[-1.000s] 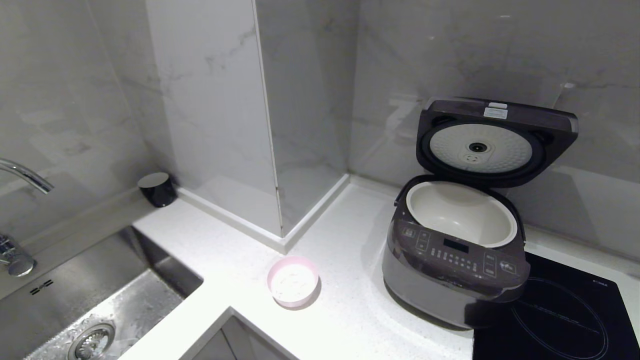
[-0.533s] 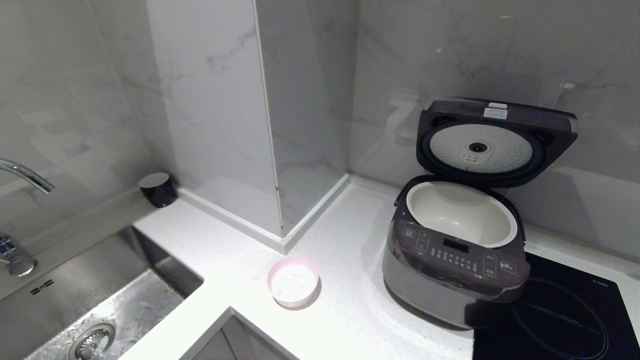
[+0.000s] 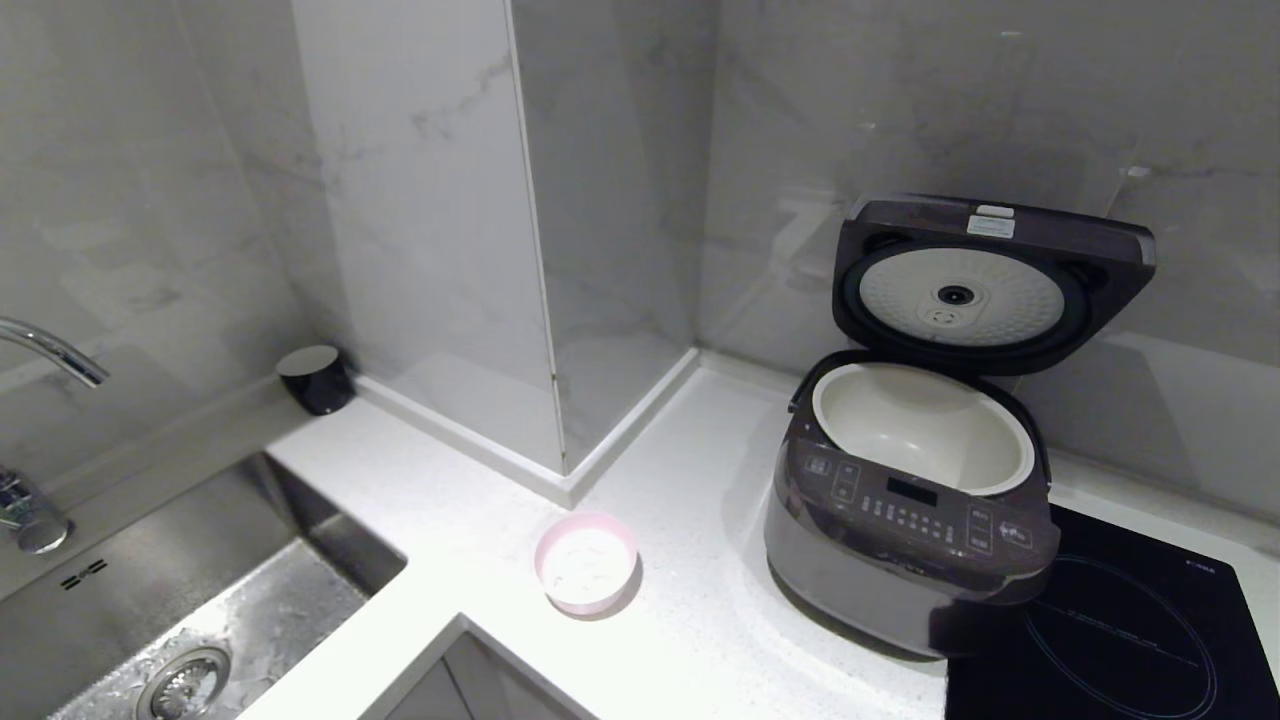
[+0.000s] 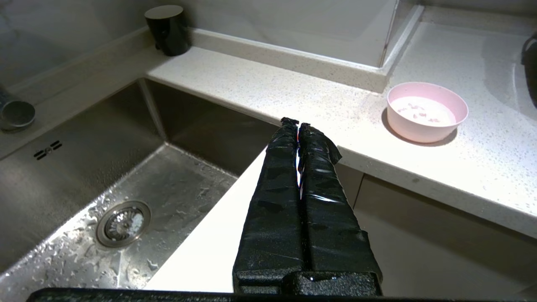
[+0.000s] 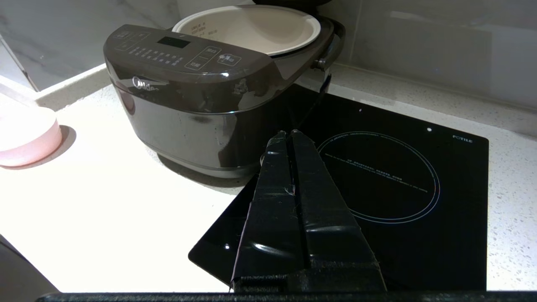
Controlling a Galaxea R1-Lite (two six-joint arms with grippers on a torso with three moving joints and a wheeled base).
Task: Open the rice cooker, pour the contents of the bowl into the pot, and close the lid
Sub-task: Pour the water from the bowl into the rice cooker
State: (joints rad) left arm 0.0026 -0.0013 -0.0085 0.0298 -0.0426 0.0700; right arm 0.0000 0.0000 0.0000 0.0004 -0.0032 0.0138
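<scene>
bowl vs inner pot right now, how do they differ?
Colour: the bowl is pale pink outside, the pot cream-white.
Size: the bowl is far smaller than the pot.
Place: the bowl stands free on the counter; the pot sits inside the rice cooker under the raised lid.
Fill: the bowl holds a little whitish matter; the pot looks empty.
Shared: both round, open-topped, upright.

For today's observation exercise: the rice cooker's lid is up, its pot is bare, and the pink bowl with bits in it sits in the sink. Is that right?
One detail is wrong. The bowl sits on the white counter, between the sink and the rice cooker, not in the sink. The head view shows this. The lid is up and the pot is bare.
</scene>
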